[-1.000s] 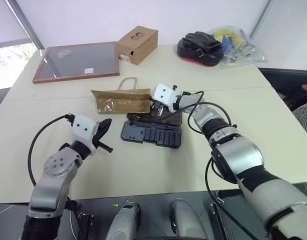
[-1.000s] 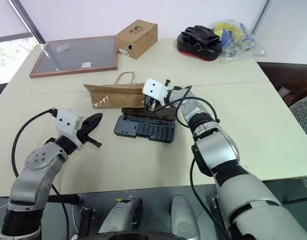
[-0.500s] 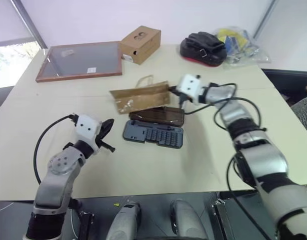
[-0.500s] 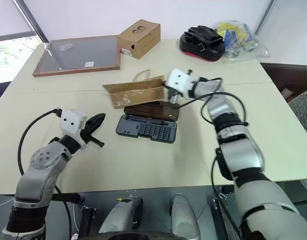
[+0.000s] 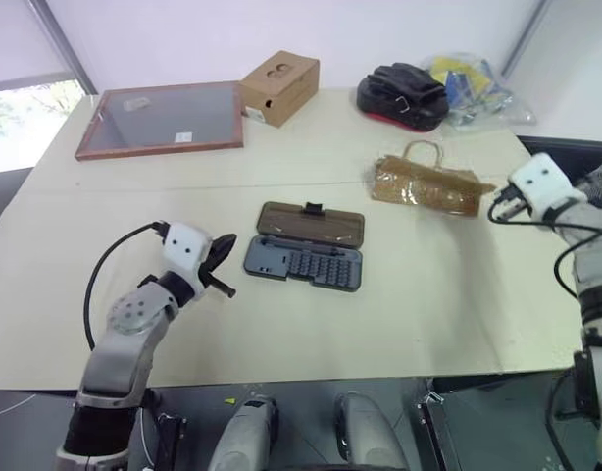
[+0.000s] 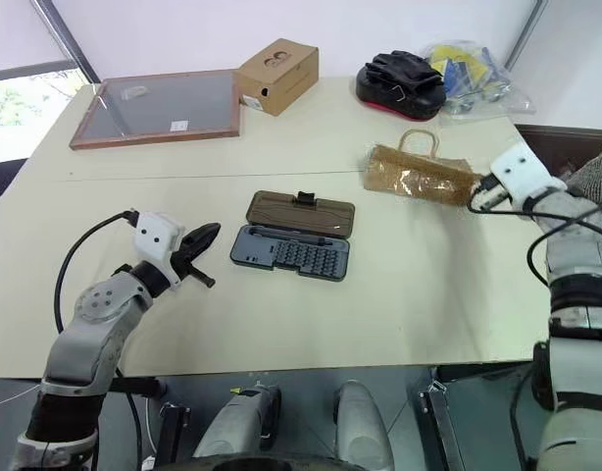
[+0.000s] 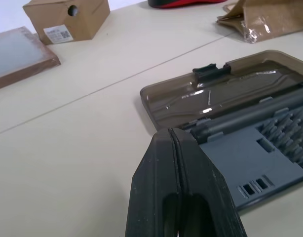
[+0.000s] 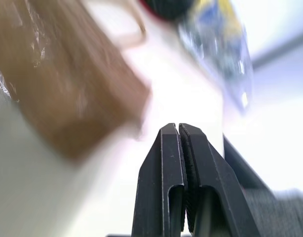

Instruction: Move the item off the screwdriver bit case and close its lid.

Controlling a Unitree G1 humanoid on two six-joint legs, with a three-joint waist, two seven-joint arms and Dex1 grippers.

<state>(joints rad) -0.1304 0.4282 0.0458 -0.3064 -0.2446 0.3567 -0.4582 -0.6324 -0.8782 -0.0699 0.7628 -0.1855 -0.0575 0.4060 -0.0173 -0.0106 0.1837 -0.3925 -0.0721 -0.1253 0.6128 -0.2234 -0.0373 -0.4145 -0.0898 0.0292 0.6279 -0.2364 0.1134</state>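
Note:
The screwdriver bit case (image 5: 303, 263) lies open mid-table, a grey tray of bits with its smoky-brown lid (image 5: 311, 224) flat behind it, nothing resting on either. The item, a crinkled brown paper bag (image 5: 424, 183) with a loop handle, sits well right of the case. My right gripper (image 5: 494, 208) is shut at the bag's right corner, holding nothing; in the right wrist view the bag (image 8: 67, 89) spreads beside the closed fingers (image 8: 164, 148). My left gripper (image 5: 225, 263) hovers shut just left of the tray, pointing at it, holding nothing.
A wood-framed glass panel (image 5: 162, 120) and a cardboard box (image 5: 279, 86) stand at the back left. A black and red item (image 5: 399, 93) and a clear plastic bag (image 5: 473, 83) lie at the back right. The table's right edge (image 5: 541, 226) runs close to my right gripper.
My right gripper swept far to the right, carrying the paper bag off the case's lid, which now lies uncovered. The left gripper has hardly moved.

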